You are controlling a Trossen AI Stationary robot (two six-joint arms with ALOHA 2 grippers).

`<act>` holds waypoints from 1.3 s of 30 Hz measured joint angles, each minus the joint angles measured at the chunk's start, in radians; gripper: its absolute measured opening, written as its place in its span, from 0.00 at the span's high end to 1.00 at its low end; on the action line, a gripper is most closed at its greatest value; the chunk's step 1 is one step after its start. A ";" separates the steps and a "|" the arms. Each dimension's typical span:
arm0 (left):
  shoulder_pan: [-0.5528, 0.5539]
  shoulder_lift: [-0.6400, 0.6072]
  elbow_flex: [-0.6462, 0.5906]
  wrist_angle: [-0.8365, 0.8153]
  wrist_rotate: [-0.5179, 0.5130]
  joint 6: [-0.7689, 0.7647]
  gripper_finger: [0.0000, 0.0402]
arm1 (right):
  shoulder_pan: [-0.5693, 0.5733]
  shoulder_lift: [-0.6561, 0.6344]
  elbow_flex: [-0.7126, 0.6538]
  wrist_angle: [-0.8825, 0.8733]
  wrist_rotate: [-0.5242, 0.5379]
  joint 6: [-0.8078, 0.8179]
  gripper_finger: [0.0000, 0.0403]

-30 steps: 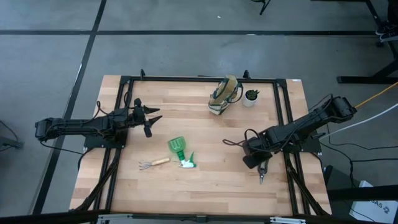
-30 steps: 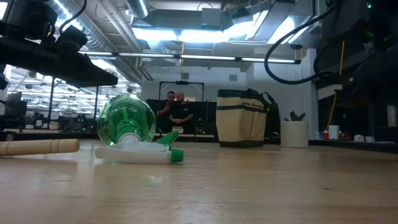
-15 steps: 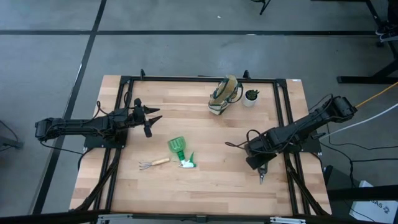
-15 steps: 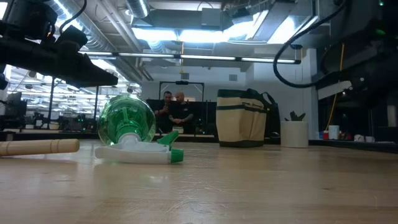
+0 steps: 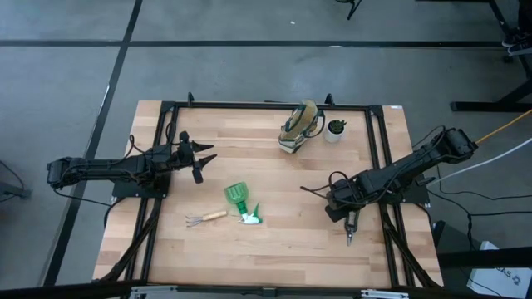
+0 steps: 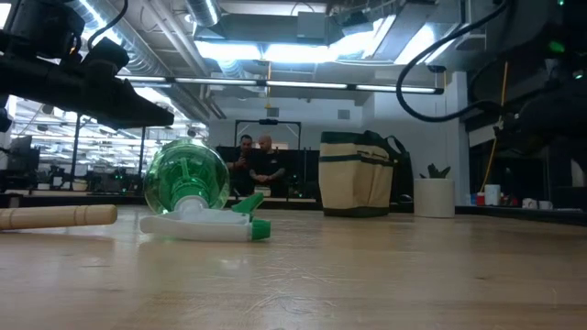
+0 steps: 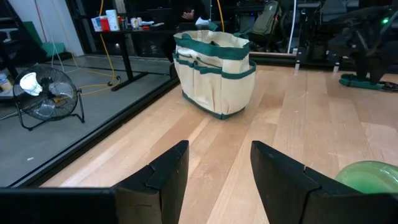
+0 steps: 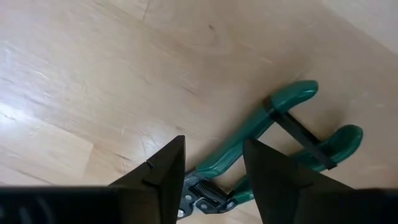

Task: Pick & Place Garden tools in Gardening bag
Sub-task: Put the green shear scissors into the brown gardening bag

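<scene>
right gripper (image 8: 211,171) spread, low over the shears (image 8: 283,134) near the desk's (image 5: 274,249) right edge; left gripper (image 7: 217,165) spread, waiting by the left edge.

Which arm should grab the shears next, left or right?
Right. The right gripper hangs directly above the pruning shears, fingers open, green handles just past them. The left gripper is open too but waits across the table, facing the gardening bag, far from the shears.
</scene>
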 joint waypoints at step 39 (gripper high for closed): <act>0.000 0.000 0.000 0.000 0.000 0.000 0.58 | 0.006 -0.001 -0.080 0.049 0.024 -0.002 0.58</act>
